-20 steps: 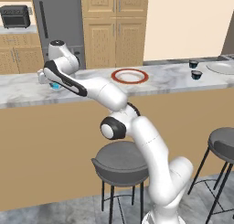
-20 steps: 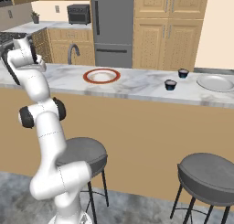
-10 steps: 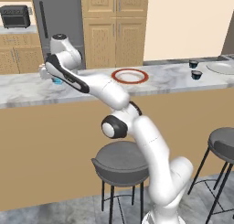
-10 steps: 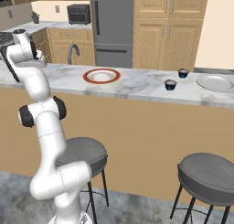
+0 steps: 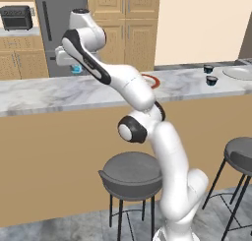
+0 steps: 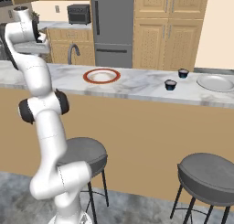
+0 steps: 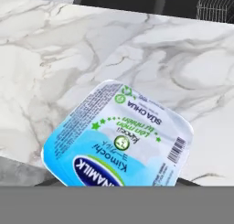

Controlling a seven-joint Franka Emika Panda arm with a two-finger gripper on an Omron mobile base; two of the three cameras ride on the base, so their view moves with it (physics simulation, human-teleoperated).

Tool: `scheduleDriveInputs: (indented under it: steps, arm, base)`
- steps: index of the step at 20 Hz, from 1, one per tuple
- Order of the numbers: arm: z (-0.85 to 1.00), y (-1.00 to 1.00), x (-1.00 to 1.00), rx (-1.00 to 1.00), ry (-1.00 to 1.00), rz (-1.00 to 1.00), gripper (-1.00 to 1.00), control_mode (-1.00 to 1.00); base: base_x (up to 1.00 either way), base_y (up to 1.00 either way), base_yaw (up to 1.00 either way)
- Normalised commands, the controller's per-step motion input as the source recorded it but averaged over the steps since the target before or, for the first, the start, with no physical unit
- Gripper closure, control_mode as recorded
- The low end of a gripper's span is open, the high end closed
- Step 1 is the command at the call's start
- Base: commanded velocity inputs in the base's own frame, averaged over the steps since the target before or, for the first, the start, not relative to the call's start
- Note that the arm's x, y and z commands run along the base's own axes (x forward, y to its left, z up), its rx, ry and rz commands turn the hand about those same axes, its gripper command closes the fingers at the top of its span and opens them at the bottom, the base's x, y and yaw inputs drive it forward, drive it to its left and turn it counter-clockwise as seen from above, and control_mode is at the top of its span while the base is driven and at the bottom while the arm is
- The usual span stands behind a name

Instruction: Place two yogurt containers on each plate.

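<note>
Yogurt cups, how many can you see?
3. A pale blue yogurt cup sits at the robot's hand, above the marble counter. Two dark yogurt cups stand on the counter between the two plates. More may be hidden behind the arm.

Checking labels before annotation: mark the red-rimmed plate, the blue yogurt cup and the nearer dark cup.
red-rimmed plate [image 6: 89,77], right base view, left rim.
blue yogurt cup [image 7: 119,141], hand view, middle of its printed lid.
nearer dark cup [image 6: 170,84], right base view, its side.
</note>
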Motion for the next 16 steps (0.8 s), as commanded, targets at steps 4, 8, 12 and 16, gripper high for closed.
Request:
scheduleDriveInputs:
  steps: [4, 8, 12, 16]
  arm:
    - [0.06, -1.0, -1.0, 0.05, -0.14, 0.0, 1.0, -1.0]
    - [-0.2, -1.0, -0.9, 0.03, -0.14, 0.0, 1.0, -1.0]
    - [-0.66, -1.0, -0.5, 0.04, -0.11, 0.0, 1.0, -1.0]
    - [-1.0, -1.0, -0.04, 0.05, -0.08, 0.0, 1.0, -1.0]
  base:
    - [0.0, 0.0, 0.0]
    - [0.0, 0.0, 0.0]
    - [0.0, 0.0, 0.0]
    - [0.0, 0.0, 0.0]
